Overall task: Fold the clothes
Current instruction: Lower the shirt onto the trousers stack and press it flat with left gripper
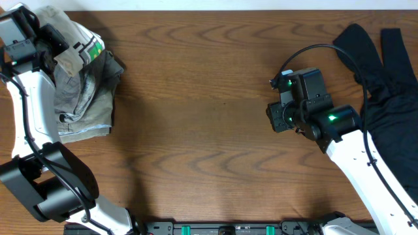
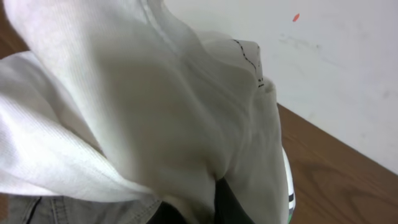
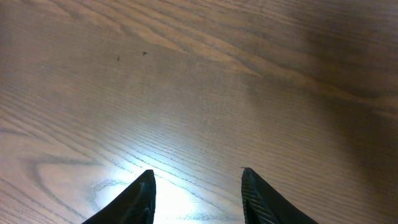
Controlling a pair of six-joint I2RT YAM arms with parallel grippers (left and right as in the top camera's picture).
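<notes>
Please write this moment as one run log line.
left fingers: shut on white T-shirt | right fingers: open over table | black garment: far right, untouched

table (image 1: 209, 117) left: T-shirt (image 1: 78, 39) on trousers (image 1: 88, 104) | right: long garment (image 1: 385, 72)

Left gripper (image 1: 52, 42) sits closed at the table's (image 1: 196, 130) far-left corner; right gripper (image 3: 198, 177) hovers, fingers parted, right of its centre.
</notes>
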